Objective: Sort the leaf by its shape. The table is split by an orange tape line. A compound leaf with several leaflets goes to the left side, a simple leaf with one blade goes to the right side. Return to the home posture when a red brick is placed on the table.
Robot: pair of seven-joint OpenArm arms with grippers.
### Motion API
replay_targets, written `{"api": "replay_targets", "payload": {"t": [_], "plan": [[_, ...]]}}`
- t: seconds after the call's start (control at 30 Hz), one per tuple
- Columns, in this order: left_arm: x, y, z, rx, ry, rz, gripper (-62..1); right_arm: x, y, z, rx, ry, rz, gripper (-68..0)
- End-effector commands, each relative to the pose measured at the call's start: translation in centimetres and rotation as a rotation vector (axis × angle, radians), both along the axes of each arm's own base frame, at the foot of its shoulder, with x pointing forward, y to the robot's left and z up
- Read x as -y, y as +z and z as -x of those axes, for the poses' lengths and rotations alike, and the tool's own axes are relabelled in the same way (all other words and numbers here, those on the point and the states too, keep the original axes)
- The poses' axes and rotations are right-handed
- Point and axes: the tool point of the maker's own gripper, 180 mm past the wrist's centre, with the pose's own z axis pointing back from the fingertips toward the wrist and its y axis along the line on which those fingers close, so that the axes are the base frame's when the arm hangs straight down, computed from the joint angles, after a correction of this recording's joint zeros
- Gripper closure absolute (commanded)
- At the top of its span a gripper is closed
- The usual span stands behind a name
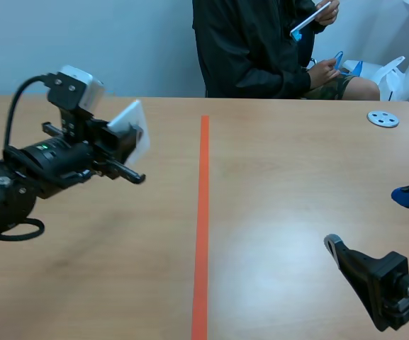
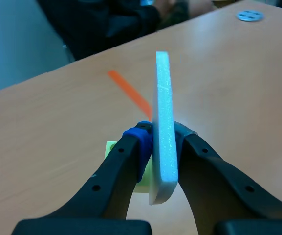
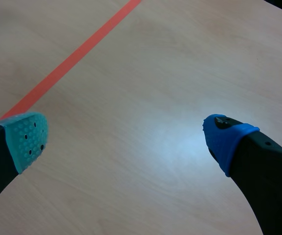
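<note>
Right gripper (image 1: 367, 221) low at 4 o'clock, fingers spread, nothing held. Left gripper (image 2: 162, 142) at 9 o'clock pinches card (image 2: 164, 98) edge-on, raised off table (image 1: 296, 184) for carrying, left of tape (image 1: 203, 212) (leaf shape unreadable; presumably compound).

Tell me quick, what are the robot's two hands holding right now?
Left gripper: shut on a white foam card, gripped by its edge.
Right gripper: open, holding nothing.
</note>
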Motion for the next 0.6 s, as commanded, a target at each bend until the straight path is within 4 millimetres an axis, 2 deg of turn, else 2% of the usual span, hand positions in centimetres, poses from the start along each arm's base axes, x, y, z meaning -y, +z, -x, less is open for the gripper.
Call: {"api": "replay_targets", "payload": {"t": [0.0, 0.13, 0.3, 0.57], "plan": [[-1.8, 0.7, -0.8, 0.025, 0.052, 0.008, -4.1, -0.1, 1.0, -0.5, 0.033, 0.001, -0.003, -67.9], [-6.3, 0.9, -1.7, 0.032, 0.17, -0.012, -4.1, -0.1, 1.0, -0.5, 0.033, -0.001, -0.005, -67.9], [-11.4, -0.9, -2.0, -0.019, 0.324, 0.017, -4.2, -0.1, 1.0, -0.5, 0.033, 0.0, -0.005, -67.9], [-16.7, -4.1, -2.4, -0.062, 0.483, 0.083, -4.2, 0.0, 0.8, -0.4, 0.026, -0.001, -0.001, -67.9]]}}
